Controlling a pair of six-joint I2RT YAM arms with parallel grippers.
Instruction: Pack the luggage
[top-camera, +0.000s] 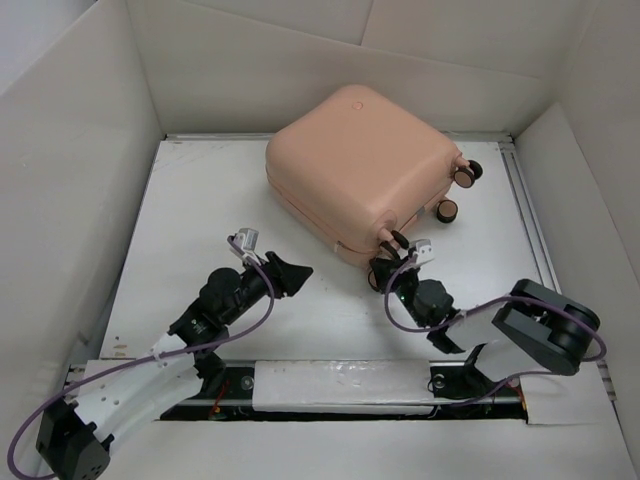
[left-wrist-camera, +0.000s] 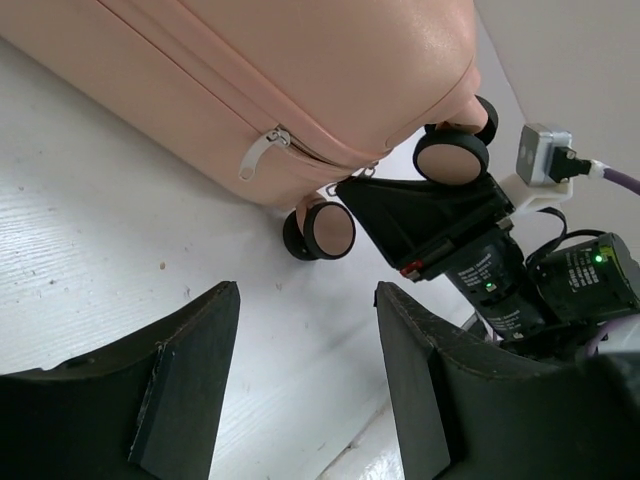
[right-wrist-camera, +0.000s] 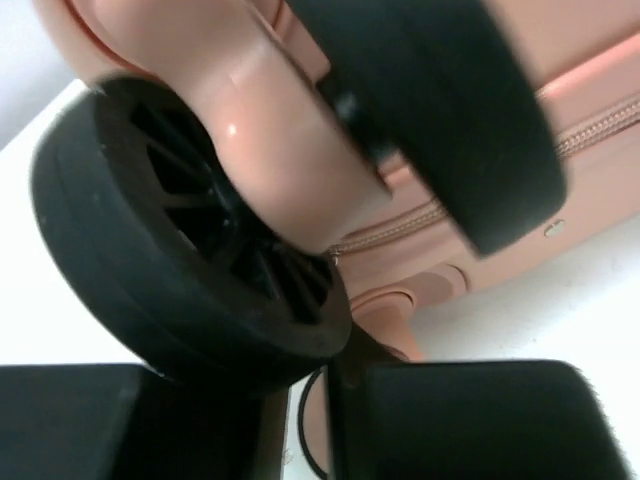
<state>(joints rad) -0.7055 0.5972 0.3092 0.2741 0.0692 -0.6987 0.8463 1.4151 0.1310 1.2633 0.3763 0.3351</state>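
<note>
Looking across from the left, I see my left gripper (top-camera: 298, 272) held well above the white counter (top-camera: 200, 220), aimed toward the near corner of the luggage (top-camera: 360, 165) but apart from it. Its fingers (left-wrist-camera: 190, 380) are spread with only bare counter between them.

The luggage lies flat on its side in the middle of the counter toward the back, turned at an angle, both halves together. In the left wrist view the zipper runs along the seam and the zipper pull (left-wrist-camera: 258, 152) hangs down from it.

Just right of that, the right gripper (top-camera: 385, 272) is tucked in at the near corner of the case, right against the wheels. From the left wrist it sits between the near wheel (left-wrist-camera: 328, 230) and the second wheel (left-wrist-camera: 452, 158). In the right wrist view a black tire fills the left side, very close to the fingers (right-wrist-camera: 470, 420), which stand with only a narrow slot between them. I cannot tell whether they pinch the wheel or its pink bracket.

Two more wheels (top-camera: 467, 172) stick out at the case's right end.
</note>
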